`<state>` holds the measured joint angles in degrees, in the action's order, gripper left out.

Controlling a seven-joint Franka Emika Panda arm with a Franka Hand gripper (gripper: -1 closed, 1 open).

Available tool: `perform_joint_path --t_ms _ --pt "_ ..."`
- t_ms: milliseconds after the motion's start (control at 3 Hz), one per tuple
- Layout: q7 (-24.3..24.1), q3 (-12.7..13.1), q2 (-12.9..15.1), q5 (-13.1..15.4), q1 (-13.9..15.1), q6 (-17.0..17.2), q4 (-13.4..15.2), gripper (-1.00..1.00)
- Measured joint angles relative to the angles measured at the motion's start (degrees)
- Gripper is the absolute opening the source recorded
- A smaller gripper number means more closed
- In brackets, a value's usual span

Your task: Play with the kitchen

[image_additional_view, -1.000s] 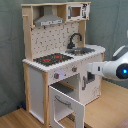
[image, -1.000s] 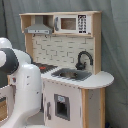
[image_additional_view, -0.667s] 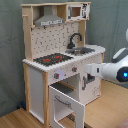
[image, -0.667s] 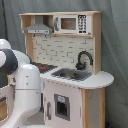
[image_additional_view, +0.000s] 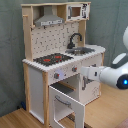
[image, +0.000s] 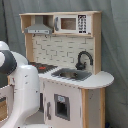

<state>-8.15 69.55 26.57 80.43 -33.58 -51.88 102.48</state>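
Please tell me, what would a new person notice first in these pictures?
The tall toy kitchen fills the middle in both exterior views, with its red-ringed stove and black faucet on the counter. In the second exterior view its oven door hangs open, and the white robot arm reaches in from the second exterior view's right.

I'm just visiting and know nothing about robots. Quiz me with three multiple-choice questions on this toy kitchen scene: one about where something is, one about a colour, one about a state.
1. Where on the kitchen is the faucet?
A. over the sink
B. on the hood
C. inside the oven

2. What colour are the stove rings?
A. blue
B. red
C. green

3. In the second exterior view, how is the lower door?
A. shut
B. missing
C. swung open

Answers:
1 A, the black faucet arches over the sink beside the stove.
2 B, red rings show on the dark stove top.
3 C, the door stands out from the front, near the robot arm.
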Motion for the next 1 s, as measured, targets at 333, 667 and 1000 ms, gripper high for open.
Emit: perform_joint_path --t_ms 333,667,1000 --pt "-0.01 -2.18 2.05 4.95 -3.07 0.21 -1.32 1.00" --pt "-0.01 -4.14 3.98 9.80 -5.91 0.47 -2.80 1.00" --pt "-0.01 -5.84 5.82 14.65 -8.52 0.80 -4.35 1.00"
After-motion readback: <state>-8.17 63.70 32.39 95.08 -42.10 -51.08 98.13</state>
